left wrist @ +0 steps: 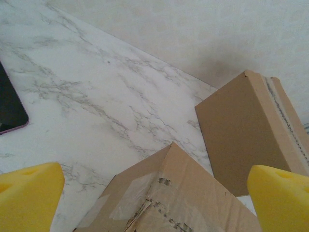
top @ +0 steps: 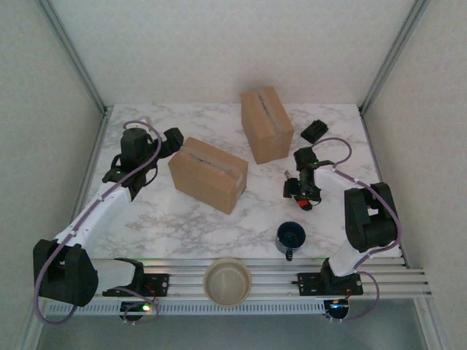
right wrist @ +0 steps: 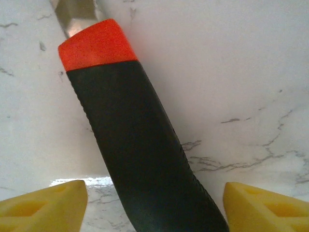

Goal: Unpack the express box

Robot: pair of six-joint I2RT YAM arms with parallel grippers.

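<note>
Table point(top: 182, 219): white marble, closed in by pale walls point(top: 219, 44), with a metal rail point(top: 292, 275) along the near edge.
Near box point(top: 208, 175): brown cardboard, lying flat left of the middle of the table, with tape across its top.
Far box point(top: 266, 124): brown cardboard, lying flat behind and to the right of the near one. It is apart from it and taped along its top seam.
Left fingers point(left wrist: 29, 198): spread wide with nothing between them, hanging just left of the near box and facing its corner.
Knife point(right wrist: 130, 154): black handle with an orange-red band, lying on the table right of the boxes.
Right fingers point(right wrist: 48, 205): down over the knife, one on each side of the handle, not clamped; marble shows in the gap on one side.
Mug point(top: 290, 237): dark blue, front right, near the knife.
Bowl point(top: 227, 281): pale, resting on the rail at the front middle.
Black thing point(top: 315, 131): small, far right, beside the far box; I cannot tell what it is.
</note>
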